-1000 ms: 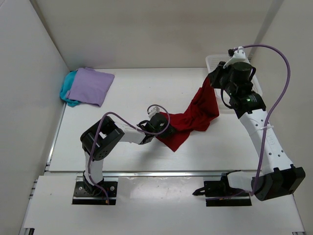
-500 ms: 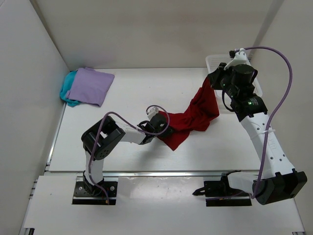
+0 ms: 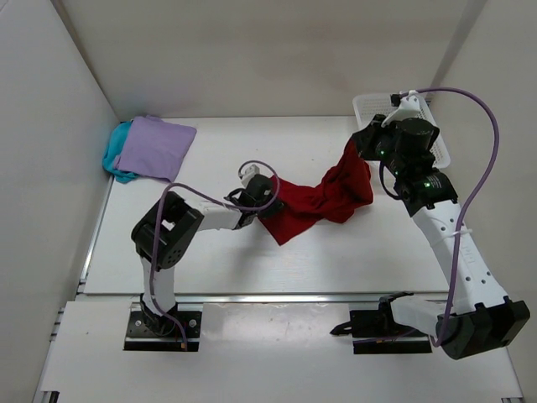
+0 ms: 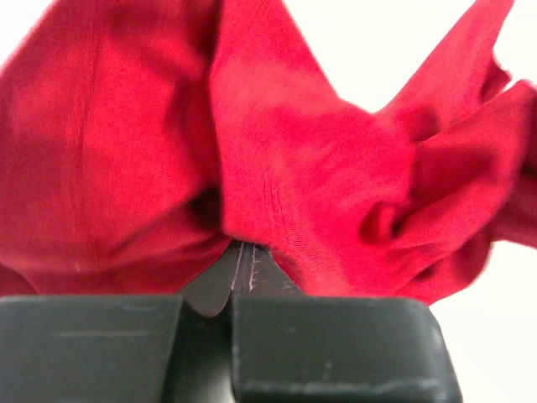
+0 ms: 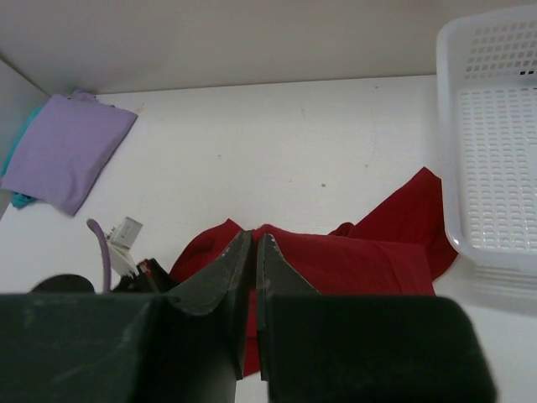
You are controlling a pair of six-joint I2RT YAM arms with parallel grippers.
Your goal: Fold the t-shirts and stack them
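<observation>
**Top view.** The red shirt [image 3: 315, 201] lies bunched mid-table, stretched between the two grippers. The left gripper [image 3: 270, 208] pinches its left end low over the table [image 3: 210, 260]. The right gripper [image 3: 362, 151] pinches the right end, held higher, just beside the basket [image 3: 366, 104] in the far right corner. The lavender shirt [image 3: 155, 147] lies folded on the teal shirt [image 3: 113, 161] at the far left against the side wall, well apart from the red one. Bare table runs between them and along the near edge.

**Left wrist.** The left gripper [image 4: 242, 256] has its jaws pressed together on a fold of the red shirt [image 4: 294, 151], and the cloth fills nearly the whole view.

**Right wrist.** The right gripper [image 5: 253, 239] has its jaws pressed together, the tips meeting the top edge of the red shirt [image 5: 361, 260]. The basket [image 5: 449, 168] stands at the right, its wall just beside the shirt's raised corner. The lavender shirt [image 5: 63, 155] lies far left with the teal shirt [image 5: 15, 200] showing beneath it, and open table lies between.
</observation>
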